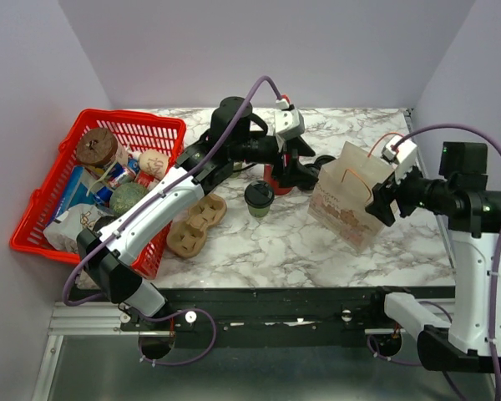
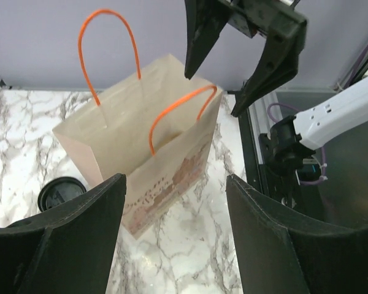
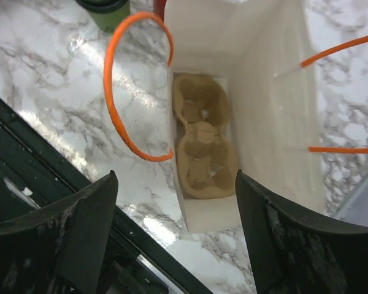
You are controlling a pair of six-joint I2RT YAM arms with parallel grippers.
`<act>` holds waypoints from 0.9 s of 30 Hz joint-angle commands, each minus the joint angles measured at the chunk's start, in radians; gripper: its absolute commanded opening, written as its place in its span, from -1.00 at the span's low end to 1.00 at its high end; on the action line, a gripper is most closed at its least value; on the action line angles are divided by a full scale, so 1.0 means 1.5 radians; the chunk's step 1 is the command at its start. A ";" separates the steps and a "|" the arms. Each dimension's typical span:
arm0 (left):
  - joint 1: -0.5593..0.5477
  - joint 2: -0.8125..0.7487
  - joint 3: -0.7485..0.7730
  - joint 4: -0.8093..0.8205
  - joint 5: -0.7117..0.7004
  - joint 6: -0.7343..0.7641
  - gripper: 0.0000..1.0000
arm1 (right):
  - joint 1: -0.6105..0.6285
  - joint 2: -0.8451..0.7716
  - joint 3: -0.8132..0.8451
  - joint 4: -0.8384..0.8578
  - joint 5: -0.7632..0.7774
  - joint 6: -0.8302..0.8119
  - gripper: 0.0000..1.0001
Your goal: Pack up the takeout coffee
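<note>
One red basket (image 1: 134, 117) far left, heaped with goods; cardboard carrier (image 1: 196, 224) just beside it. Coffee (image 1: 259, 198) upright mid-table, outside the bag (image 1: 351, 205). Red cup (image 1: 272, 177) behind, partly hidden by left gripper (image 1: 305, 174), spread wide, empty, facing the bag. Right gripper (image 3: 175, 180) likewise spread, empty, over the bag's mouth; second carrier (image 3: 202, 144) inside.

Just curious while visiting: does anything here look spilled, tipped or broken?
Nothing stands out. The coffee cup stands upright on the table, lid on, near the open paper bag. A cardboard cup tray lies flat in the bag's bottom; a second tray lies by the red basket.
</note>
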State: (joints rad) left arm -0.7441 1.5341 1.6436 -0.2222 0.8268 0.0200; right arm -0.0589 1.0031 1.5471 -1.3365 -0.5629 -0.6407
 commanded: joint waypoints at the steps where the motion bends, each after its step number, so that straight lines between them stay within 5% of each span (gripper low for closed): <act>1: 0.002 -0.028 -0.027 -0.047 -0.044 0.036 0.49 | 0.002 0.023 -0.059 0.018 -0.027 -0.060 0.65; 6: 0.007 -0.031 -0.032 -0.072 -0.062 0.051 0.49 | 0.002 0.069 -0.078 0.010 -0.052 -0.120 0.44; 9: 0.009 -0.033 -0.034 -0.078 -0.071 0.053 0.49 | 0.002 0.091 -0.073 0.003 -0.065 -0.139 0.05; 14: 0.014 -0.030 -0.035 -0.093 -0.077 0.066 0.49 | 0.002 0.115 -0.034 -0.019 -0.047 -0.155 -0.93; 27: 0.015 0.003 -0.010 -0.109 -0.067 0.080 0.49 | 0.002 0.115 0.188 -0.065 0.053 -0.143 -0.99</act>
State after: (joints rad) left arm -0.7265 1.5234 1.6005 -0.3714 0.7277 0.1329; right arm -0.0586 1.1816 1.7351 -1.3437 -0.5415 -0.8497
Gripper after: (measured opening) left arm 0.747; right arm 0.019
